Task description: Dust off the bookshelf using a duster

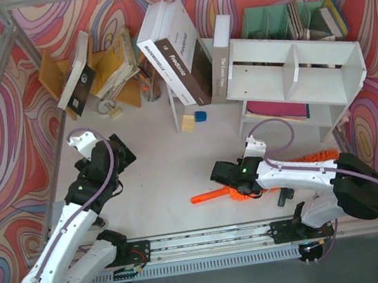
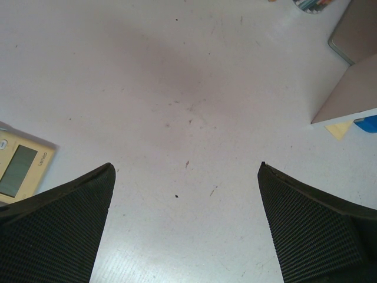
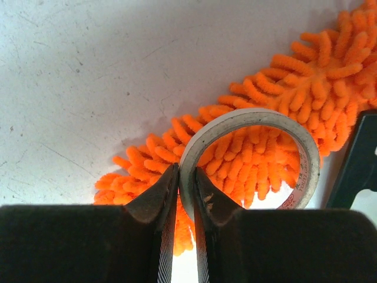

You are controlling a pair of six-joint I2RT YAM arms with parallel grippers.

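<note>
The white table is hemmed in by patterned walls at the back and sides. The widest bare stretch lies in the middle, between the two arms and in front of the leaning books. The bookshelf stands at the right rear, close to the right wall, its two compartments open toward the camera above. The duster lies flat on the table in front of the bookshelf and apart from it, under the right arm. Its slim orange handle points left into open space, and its shaggy orange head of thick, worm-like strands runs off to the right. The right pincer is closed on the wall of a pale tape roll that rests on top of the fluffy head, so it holds the roll and not the duster. The left pincer hangs wide apart over bare table on the left with nothing between its fingers, and a calculator is cut off at the edge of its view. From above, the right arm covers much of the duster's head, and the tape roll cannot be made out there.
</note>
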